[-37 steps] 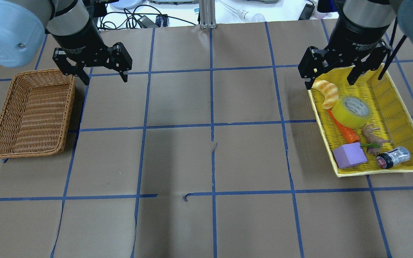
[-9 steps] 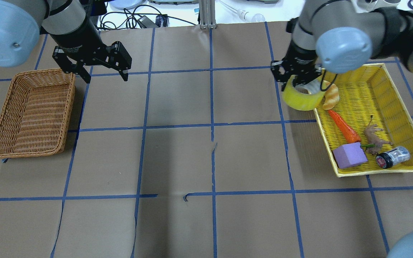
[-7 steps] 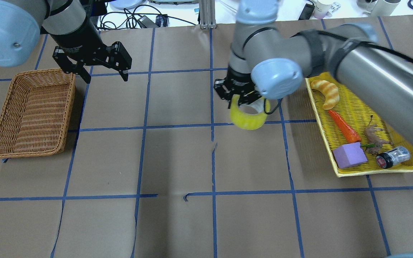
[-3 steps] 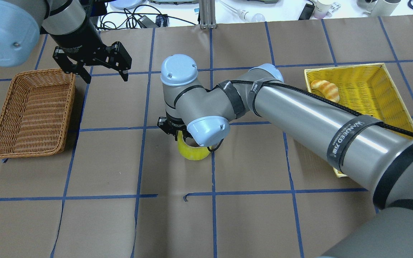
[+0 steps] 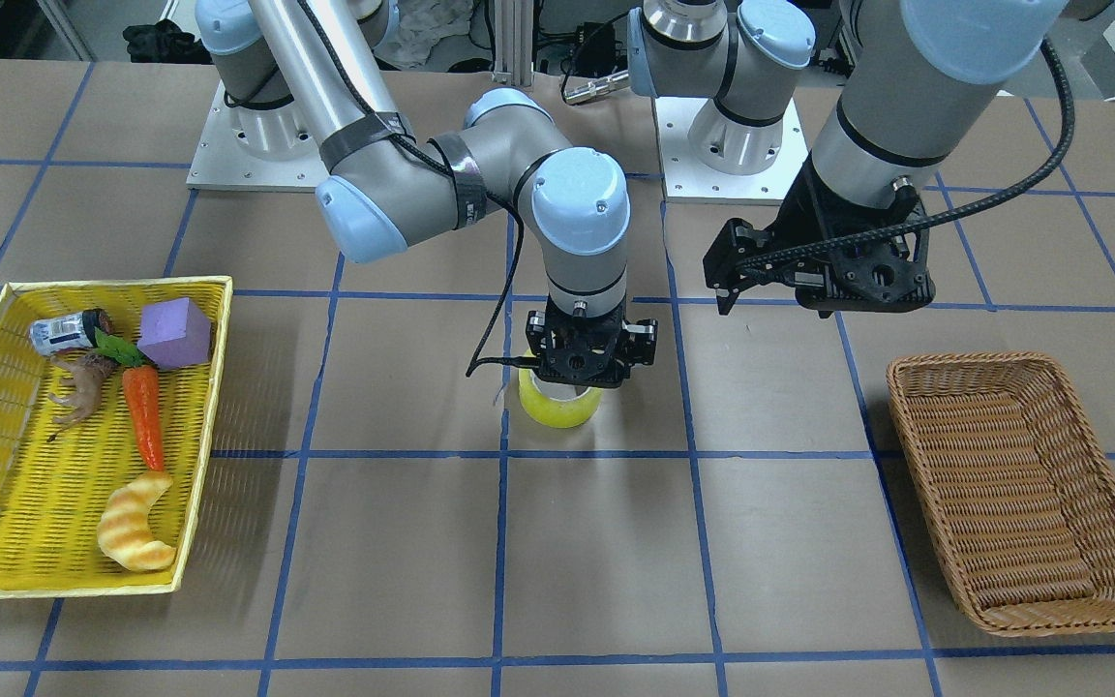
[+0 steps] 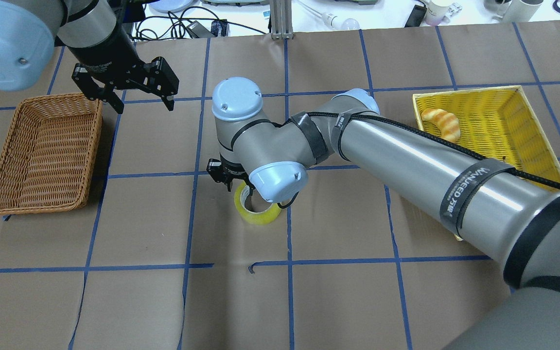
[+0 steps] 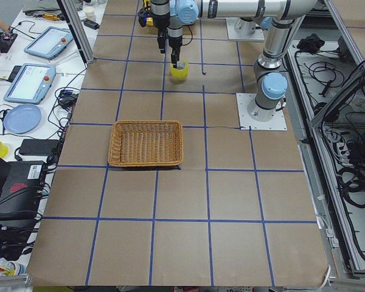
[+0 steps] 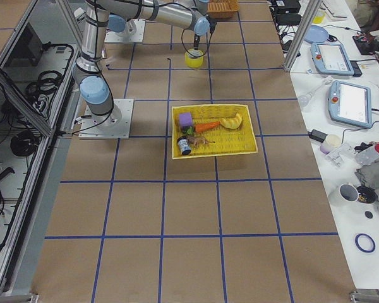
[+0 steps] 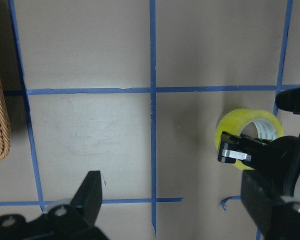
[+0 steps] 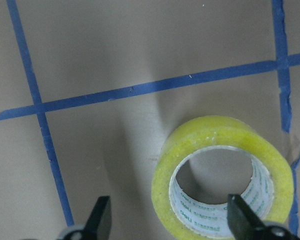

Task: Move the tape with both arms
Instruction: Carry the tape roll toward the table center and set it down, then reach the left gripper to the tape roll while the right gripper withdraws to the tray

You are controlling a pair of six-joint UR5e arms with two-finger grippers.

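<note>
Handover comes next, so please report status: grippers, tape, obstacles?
Right gripper open, low over tape. Tape flat on table centre, not gripped. Left gripper open, near wicker basket. Right gripper itself blocks the tape.

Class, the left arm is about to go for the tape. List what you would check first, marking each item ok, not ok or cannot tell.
1. Tape resting on the table: ok, it lies flat, hole upward.
2. Right gripper has let go: ok, its fingers stand wide apart.
3. Right gripper out of the way: not ok, it hangs directly over the tape, with one finger at the ring's hole.
4. Left gripper open: ok.
5. Tape visible to the left wrist camera: ok, though partly covered by the right gripper.
</note>
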